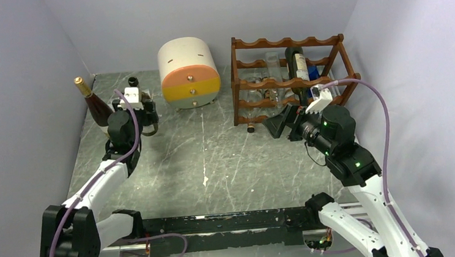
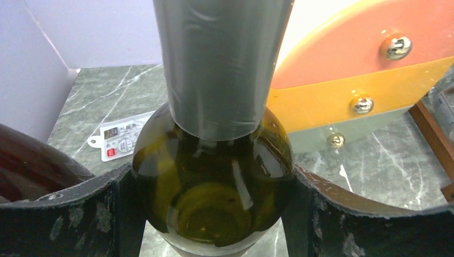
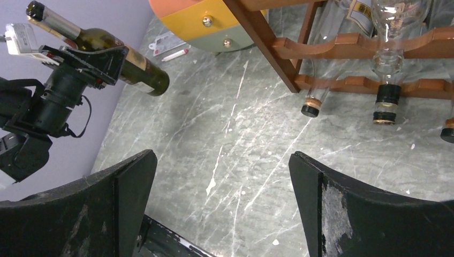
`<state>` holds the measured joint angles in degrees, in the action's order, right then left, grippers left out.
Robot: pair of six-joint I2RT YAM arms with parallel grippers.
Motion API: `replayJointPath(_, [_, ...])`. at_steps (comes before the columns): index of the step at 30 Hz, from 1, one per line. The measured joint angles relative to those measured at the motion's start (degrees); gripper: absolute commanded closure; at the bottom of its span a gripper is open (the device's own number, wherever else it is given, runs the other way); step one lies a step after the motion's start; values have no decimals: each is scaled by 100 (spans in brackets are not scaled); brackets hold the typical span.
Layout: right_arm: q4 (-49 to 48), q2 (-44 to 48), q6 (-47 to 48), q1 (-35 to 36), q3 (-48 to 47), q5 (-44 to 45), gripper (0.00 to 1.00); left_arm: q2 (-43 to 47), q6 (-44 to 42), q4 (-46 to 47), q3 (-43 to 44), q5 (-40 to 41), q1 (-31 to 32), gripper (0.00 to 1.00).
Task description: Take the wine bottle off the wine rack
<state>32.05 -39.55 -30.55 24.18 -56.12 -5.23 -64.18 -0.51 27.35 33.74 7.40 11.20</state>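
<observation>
My left gripper (image 1: 141,109) is shut on a dark green wine bottle (image 2: 214,187) with a grey foil neck and holds it by the shoulder. The bottle (image 3: 123,53) is tilted near the left wall, cap up (image 1: 132,81), away from the wine rack (image 1: 294,77). The rack is dark reddish-brown wood with wavy rails, at the back right. It holds a dark labelled bottle (image 1: 297,65) and clear bottles (image 3: 386,59) lying neck-forward. My right gripper (image 1: 280,124) stands open just in front of the rack's left end, over bare table (image 3: 222,198).
A cream-and-orange drawer unit (image 1: 189,73) sits at the back centre, left of the rack. A brown bottle with a gold foil top (image 1: 91,99) stands against the left wall beside my left arm. A white tag (image 2: 120,140) lies on the marble table behind the held bottle.
</observation>
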Motion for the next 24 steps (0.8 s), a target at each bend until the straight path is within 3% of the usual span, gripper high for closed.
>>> replayJointPath(24, [-66,184,103,0,472,-74,0,-813,164,1576,-702,533,-483,93])
